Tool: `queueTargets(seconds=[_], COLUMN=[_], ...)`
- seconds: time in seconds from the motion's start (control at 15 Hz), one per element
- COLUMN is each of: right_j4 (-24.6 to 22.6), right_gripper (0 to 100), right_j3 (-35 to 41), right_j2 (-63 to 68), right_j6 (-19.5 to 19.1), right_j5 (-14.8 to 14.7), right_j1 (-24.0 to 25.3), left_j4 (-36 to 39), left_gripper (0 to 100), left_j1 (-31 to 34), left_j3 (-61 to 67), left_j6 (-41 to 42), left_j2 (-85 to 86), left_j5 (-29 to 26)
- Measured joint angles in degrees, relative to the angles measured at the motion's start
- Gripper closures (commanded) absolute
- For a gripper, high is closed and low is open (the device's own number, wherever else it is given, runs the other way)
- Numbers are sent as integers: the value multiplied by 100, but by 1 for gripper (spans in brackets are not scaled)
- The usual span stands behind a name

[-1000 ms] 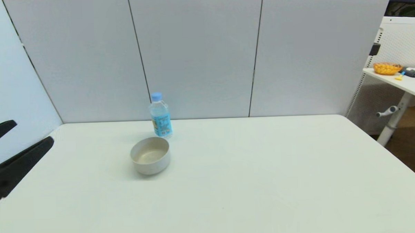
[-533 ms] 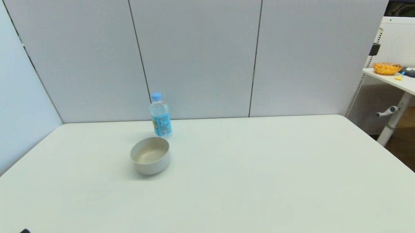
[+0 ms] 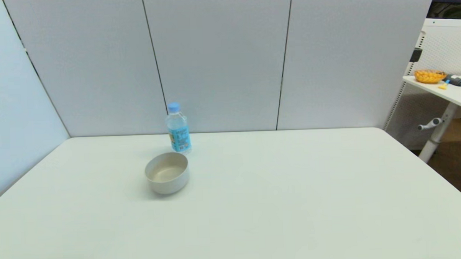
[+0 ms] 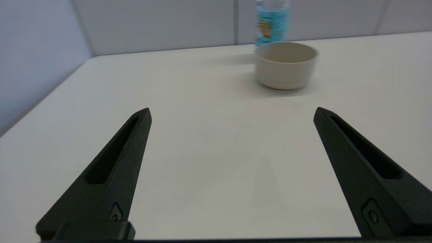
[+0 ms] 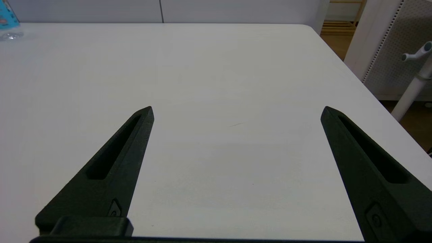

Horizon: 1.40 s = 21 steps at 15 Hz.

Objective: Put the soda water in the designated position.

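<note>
soda water [image 3: 178, 128]: upright behind bowl [image 3: 167, 172], light, slick, crushable | grip labelled midsection | left pincer [image 4: 231, 113], right pincer [image 5: 236, 111] released, empty

Left tool [image 4: 232, 113] spread wide; soda water [image 4: 272, 23] behind bowl [image 4: 286, 64].

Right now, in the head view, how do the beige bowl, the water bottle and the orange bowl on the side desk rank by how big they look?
1. Beige bowl and water bottle: close, wider against taller, unranked.
2. Orange bowl: smallest, though it stands much farther off, so its true size is unsure.
</note>
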<state>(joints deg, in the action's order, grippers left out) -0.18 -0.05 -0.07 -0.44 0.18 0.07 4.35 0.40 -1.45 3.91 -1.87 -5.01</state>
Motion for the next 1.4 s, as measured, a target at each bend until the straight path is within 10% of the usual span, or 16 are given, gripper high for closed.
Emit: queueTargets(seconds=[1.4], right_j4=[-6], right_gripper=[0], right_j3=[0], right_j2=[0], right_j6=[-38], right_j5=[12], right_j1=[0], left_j4=[-428], left_gripper=[0], left_j1=[-16], left_j3=[145], left_j6=[-870], left_j2=[205], left_j5=[699])
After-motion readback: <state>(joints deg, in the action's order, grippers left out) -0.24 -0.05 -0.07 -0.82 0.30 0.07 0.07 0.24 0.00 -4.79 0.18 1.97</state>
